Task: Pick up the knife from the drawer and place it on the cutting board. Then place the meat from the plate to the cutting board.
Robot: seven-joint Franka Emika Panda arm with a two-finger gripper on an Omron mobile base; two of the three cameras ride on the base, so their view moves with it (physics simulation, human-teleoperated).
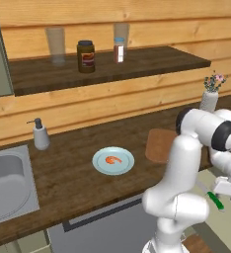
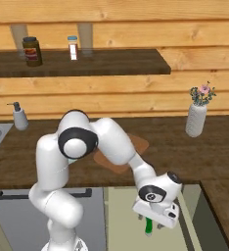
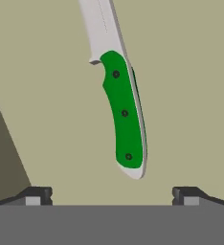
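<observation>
gripper (image 3: 112, 194): jaws spread wide, empty | position: above knife (image 3: 122, 110) | knife: flat on drawer (image 3: 190, 86) floor

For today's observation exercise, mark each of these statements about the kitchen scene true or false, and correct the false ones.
1. The knife lies on the floor of the drawer. True.
2. The gripper is shut on the knife's handle. False: its fingertips stand wide apart, and the handle lies between and beyond them, not gripped.
3. The meat sits on the plate. True.
4. The knife is already on the cutting board. False: no knife lies on the visible part of the board, and the knife is down in the drawer.
5. The vase of flowers stands on the upper shelf. False: it stands on the counter; the shelf carries a jar and a small bottle.
</observation>
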